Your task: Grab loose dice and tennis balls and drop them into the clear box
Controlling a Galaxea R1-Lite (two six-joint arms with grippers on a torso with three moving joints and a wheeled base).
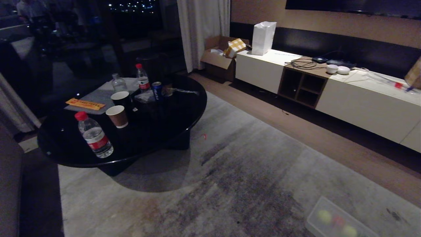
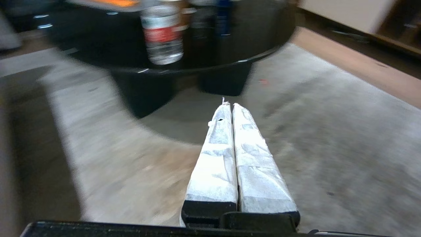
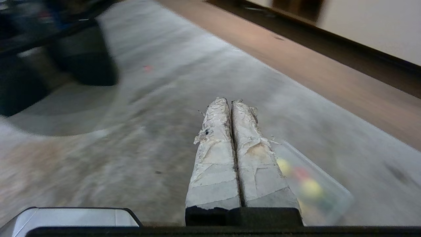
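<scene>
Both grippers, left (image 2: 229, 104) & right (image 3: 228, 100), fingers pressed together, empty, over rug (image 1: 250, 171). Clear box (image 1: 315, 227) w/ balls on rug.

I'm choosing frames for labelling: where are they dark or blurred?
Head view: dim room, black table loses detail, clear box hazy at the bottom edge. Left wrist view: table and bottle smeared. Right wrist view: rug streaked, box contents mere blobs.

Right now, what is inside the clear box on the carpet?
Through the clear box, two yellow-green balls and something red show; frosted plastic blurs them, and the frame edge hides the rest.
</scene>
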